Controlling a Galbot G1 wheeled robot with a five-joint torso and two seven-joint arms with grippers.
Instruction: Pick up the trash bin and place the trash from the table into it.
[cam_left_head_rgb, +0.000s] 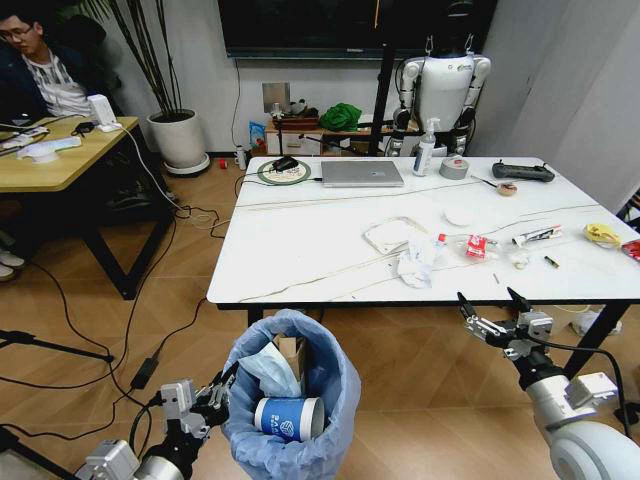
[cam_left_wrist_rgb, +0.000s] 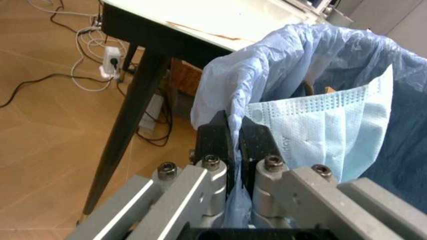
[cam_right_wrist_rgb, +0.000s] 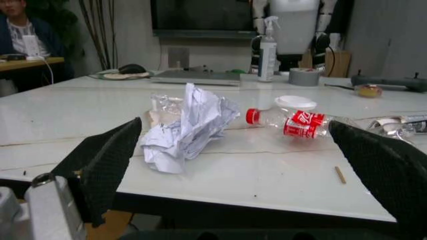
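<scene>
The left gripper (cam_left_wrist_rgb: 232, 137), jaws pinching the bag-lined rim, holds the trash bin (cam_left_head_rgb: 290, 400) just below the desk's (cam_left_head_rgb: 300, 240) near edge for dropping trash in. The right gripper (cam_left_head_rgb: 495, 305), jaws spread, faces the crumpled paper (cam_right_wrist_rgb: 187, 127) near that edge.

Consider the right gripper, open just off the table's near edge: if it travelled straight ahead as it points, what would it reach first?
Probably the crumpled white paper, which lies ahead of the open right gripper on the table; depth is uncertain.

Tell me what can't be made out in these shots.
- Head view: the trash bin has its base cut off by the frame edge.
- Left wrist view: the bin's contents are hidden behind a blue mask.
- Head view: small scraps by the bottle are too small to identify.
</scene>
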